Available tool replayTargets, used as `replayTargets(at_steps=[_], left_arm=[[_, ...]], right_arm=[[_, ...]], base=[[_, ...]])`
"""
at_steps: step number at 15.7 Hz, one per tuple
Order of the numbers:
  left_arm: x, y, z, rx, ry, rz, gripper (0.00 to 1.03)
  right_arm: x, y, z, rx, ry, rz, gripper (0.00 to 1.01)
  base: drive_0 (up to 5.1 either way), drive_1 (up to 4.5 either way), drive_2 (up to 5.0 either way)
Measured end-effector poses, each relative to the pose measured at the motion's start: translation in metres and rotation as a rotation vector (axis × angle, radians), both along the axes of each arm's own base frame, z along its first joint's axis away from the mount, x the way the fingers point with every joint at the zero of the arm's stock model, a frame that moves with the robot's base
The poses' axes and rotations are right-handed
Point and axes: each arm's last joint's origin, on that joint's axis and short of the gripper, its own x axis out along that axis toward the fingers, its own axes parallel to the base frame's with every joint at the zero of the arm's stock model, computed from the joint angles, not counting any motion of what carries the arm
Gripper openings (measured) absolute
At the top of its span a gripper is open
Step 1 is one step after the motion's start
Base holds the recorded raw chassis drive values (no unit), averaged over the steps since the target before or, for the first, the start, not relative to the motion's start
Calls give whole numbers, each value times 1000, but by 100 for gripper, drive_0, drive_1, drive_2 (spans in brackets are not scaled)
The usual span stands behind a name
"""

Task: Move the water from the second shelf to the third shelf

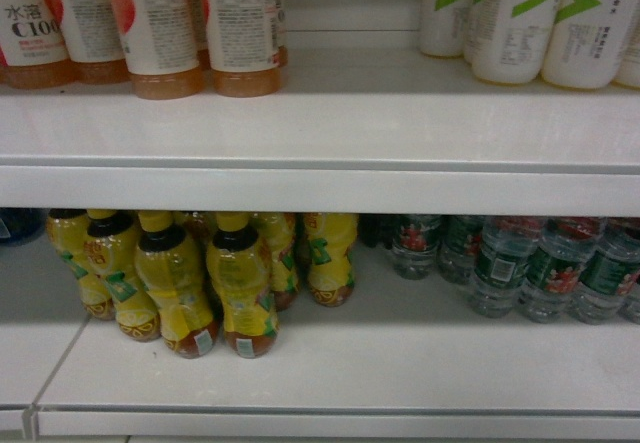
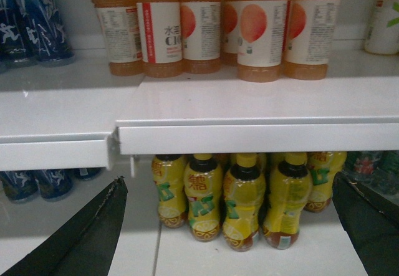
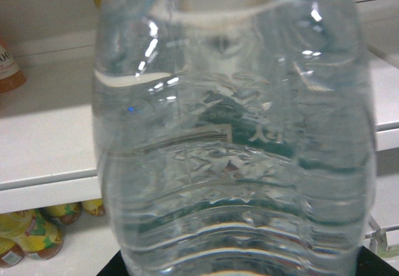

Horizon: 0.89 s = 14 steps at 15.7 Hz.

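Observation:
A clear ribbed water bottle (image 3: 230, 151) with a dark green label fills the right wrist view. My right gripper (image 3: 234, 271) is shut on it; only the dark finger edges show at the bottom corners. It hangs in front of a white shelf edge (image 3: 43, 185). More water bottles (image 1: 500, 263) stand at the right of the lower shelf (image 1: 400, 373) in the head view, where neither gripper shows. My left gripper (image 2: 229, 179) is open, its black fingers (image 2: 93, 232) wide apart before the yellow bottles, holding nothing.
Yellow lemon-tea bottles (image 1: 240, 283) crowd the lower shelf's left. On the upper shelf (image 1: 350, 123) stand orange drink bottles (image 1: 160, 23) at left and white bottles with green marks (image 1: 520, 13) at right, with bare shelf between them. Blue bottles (image 2: 31, 20) stand further left.

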Motion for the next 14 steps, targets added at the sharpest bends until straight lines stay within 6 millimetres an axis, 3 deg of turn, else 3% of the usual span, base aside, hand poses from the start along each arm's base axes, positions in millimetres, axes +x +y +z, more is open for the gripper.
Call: replayTargets(at_steps=[14], left_arm=[[0,0,0,0,1,1,98]], right_arm=[[1,0,0,0,3,0,42]], base=[[-496,240,240]])
